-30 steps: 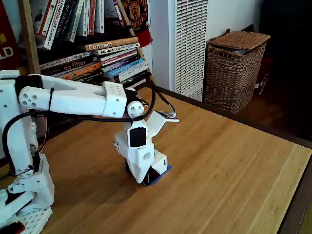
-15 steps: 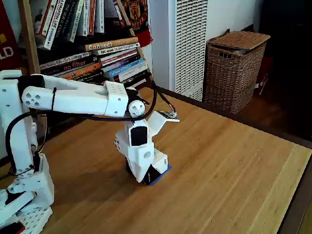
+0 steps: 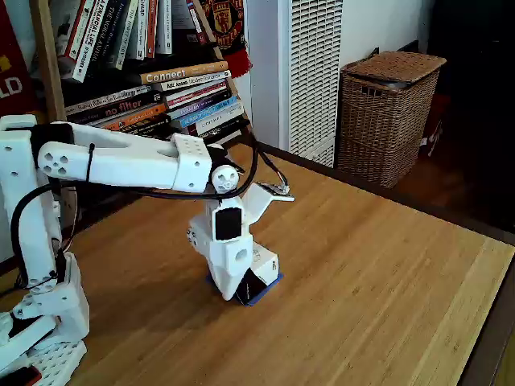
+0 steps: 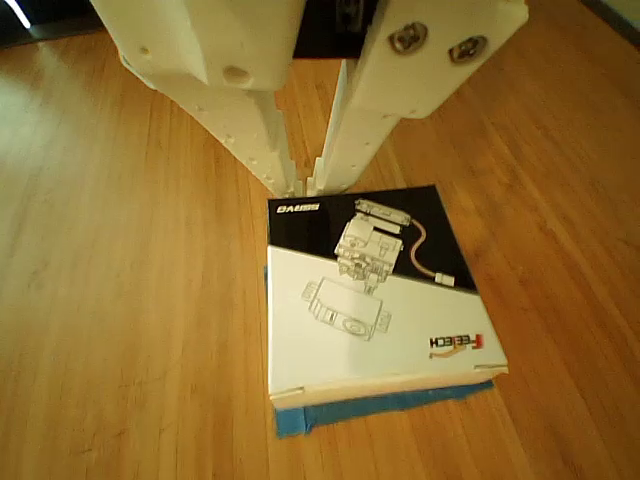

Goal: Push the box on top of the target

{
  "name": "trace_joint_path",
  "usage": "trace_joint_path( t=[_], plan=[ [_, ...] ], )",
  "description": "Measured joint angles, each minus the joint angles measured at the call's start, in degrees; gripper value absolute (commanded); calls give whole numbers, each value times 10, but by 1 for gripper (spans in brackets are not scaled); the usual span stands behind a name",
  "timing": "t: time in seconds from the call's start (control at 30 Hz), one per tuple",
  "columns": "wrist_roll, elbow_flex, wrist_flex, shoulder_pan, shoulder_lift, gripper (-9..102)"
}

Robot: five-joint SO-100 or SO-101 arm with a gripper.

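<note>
**Blue tape square almost covered by box**

Wooden table [image 3: 378, 265] carries the white arm [image 3: 121, 165], whose gripper [image 4: 305, 187] points down at the surface. In the other view, the two fingers meet at their tips, jaws pressed together with nothing between them, and the tips sit at the black edge of the box [image 4: 375, 300]. The box lies flat, its top face half black and half white with line drawings of a servo. The target [image 4: 380, 408] shows as a strip of blue tape along the box edge farthest from the gripper and as a thin sliver along the left edge. In the fixed view, the box [image 3: 261, 269] sits just right of the gripper [image 3: 231, 296], with a blue corner of the target [image 3: 264, 293] visible beneath it. Bookshelf [image 3: 153, 72] and wicker basket [image 3: 386, 112] stand behind the table.
</note>
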Motion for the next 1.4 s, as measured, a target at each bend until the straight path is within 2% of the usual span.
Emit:
trace_joint_path(
  t=[0.43, 0.73, 1.03, 1.4],
  plan=[
    [-12, 30, 13, 11, 37, 0],
    [2, 96, 57, 47, 118, 0],
    [119, 105, 98, 20, 184, 0],
    [309, 98, 134, -28, 303, 0]
  ],
)
